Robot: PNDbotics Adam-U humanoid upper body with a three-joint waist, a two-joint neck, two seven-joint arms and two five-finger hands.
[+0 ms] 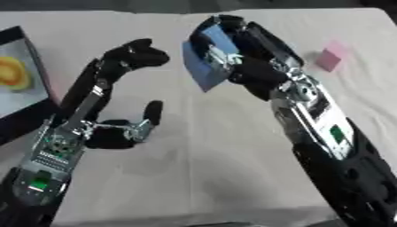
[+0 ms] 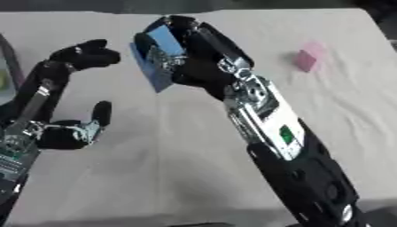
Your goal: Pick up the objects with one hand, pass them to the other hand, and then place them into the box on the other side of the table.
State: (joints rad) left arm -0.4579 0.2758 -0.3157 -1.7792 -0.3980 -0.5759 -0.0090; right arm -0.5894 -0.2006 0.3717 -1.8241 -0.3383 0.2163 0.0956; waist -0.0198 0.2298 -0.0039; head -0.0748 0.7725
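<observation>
My right hand (image 1: 236, 48) is raised over the middle of the table, its fingers curled round a chunky blue block (image 1: 203, 66) that hangs tilted from its grip. My left hand (image 1: 116, 71) stands just to the left of it, a short gap away, with fingers half bent at the top and the thumb (image 1: 153, 113) sticking up lower down; nothing is in it. A small pink block (image 1: 331, 56) lies on the cloth at the right. The box (image 1: 31, 84) at the left edge has a dark rim, and a yellow-orange thing (image 1: 13, 73) lies inside.
A pale cloth (image 1: 201, 168) covers the table, with a faint crease running down the middle. Both forearms take up the lower left and lower right of the views.
</observation>
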